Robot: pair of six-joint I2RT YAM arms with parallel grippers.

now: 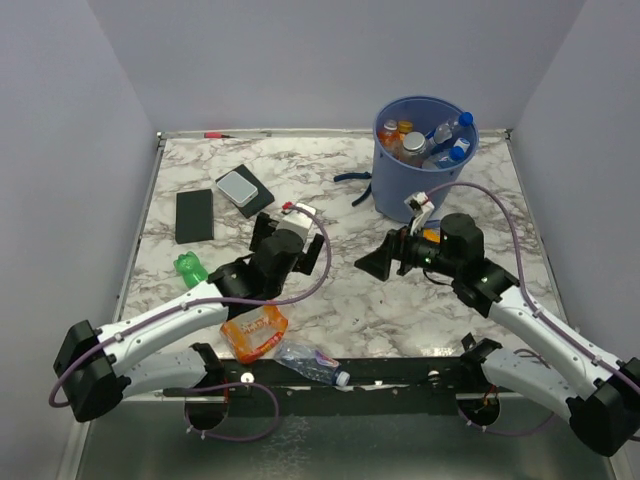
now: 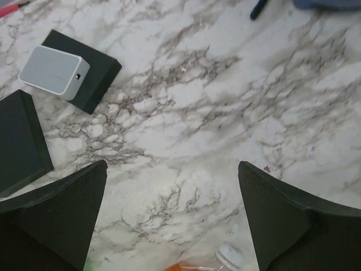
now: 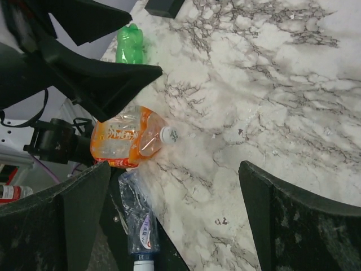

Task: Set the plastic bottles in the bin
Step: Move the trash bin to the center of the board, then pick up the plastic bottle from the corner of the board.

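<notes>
Plastic bottles [image 1: 432, 140] already crowd the blue bin [image 1: 396, 192] at the far right of the marble table [image 1: 420, 310], but three lie loose near the arm bases: an orange bottle [image 3: 121, 138], a clear blue-labelled bottle [image 3: 141, 226] just beside it at the near edge, and a green bottle [image 3: 130, 42] further left. The left gripper [image 2: 172, 214] and right gripper [image 3: 175, 220] both stand wide and empty, so the step in hand looks like reaching for another pick; the right one faces the orange bottle and would need to descend and straddle its body before closing

The bench [image 1: 380, 310] is smooth, marble-veined and faintly glossy. The bin [image 1: 398, 195] is matt blue plastic. The orange bottle [image 3: 127, 138] is glossy, crumpled see-through plastic. The left fingers [image 2: 56, 220] look matt black.
</notes>
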